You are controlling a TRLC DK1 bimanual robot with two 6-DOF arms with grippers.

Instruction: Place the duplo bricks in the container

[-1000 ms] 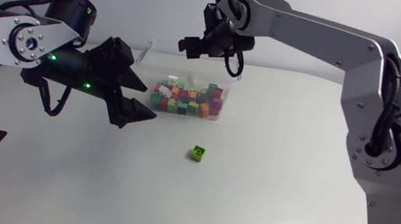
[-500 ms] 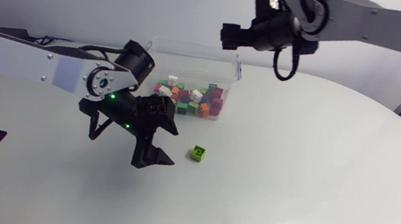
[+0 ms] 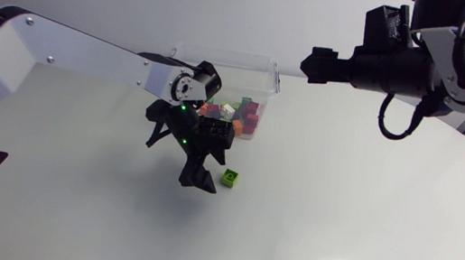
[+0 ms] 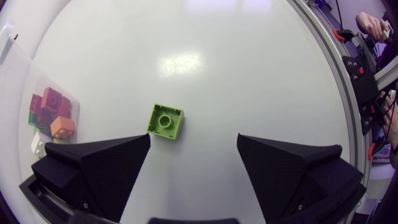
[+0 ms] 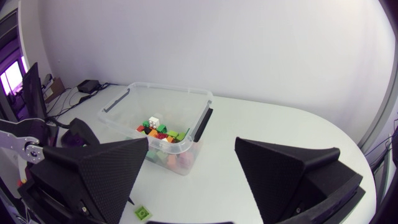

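Now | table (image 3: 365, 222): white | container (image 3: 263, 75): clear, upper centre, front part hidden by left arm (image 3: 89, 51), bricks (image 3: 235, 121) jumbled inside | right gripper (image 5: 191, 143): upper right, spread wide, empty | left gripper (image 4: 194, 138): spread wide, empty | green brick (image 3: 229, 177): centre, square, upside down, no long axis, on table just ahead of left gripper's gap, untouched

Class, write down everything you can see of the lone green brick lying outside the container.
The green brick is lime-coloured and square, apparently glossy plastic, with one round tube inside its open underside. It sits flat, upside down, on the white table, apart from the clear container. The left hand hangs open over it. The brick lies just ahead of the gap between the fingers, and neither appears to touch it.
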